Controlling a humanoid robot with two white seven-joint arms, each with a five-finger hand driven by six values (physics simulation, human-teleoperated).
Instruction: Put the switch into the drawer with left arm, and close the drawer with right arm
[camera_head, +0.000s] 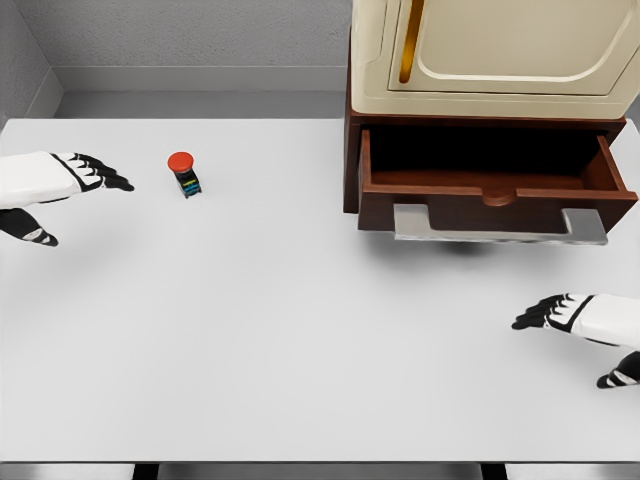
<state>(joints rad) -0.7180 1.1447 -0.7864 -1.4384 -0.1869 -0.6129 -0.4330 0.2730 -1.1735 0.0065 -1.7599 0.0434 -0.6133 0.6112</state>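
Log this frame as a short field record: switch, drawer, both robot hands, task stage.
switch: red-capped push-button switch standing on the white table, left of the cabinet, untouched
drawer: brown wooden drawer pulled open, nothing visible inside, metal handle facing front
cabinet: cream door above the drawer, shut
left robot hand: open, just left of the switch, not touching
right robot hand: open, below the drawer's right end, apart from the handle
task stage: switch not yet grasped; drawer not yet closed

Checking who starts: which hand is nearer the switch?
The left hand, open, just left of the red-topped switch; the right hand is far across the table.
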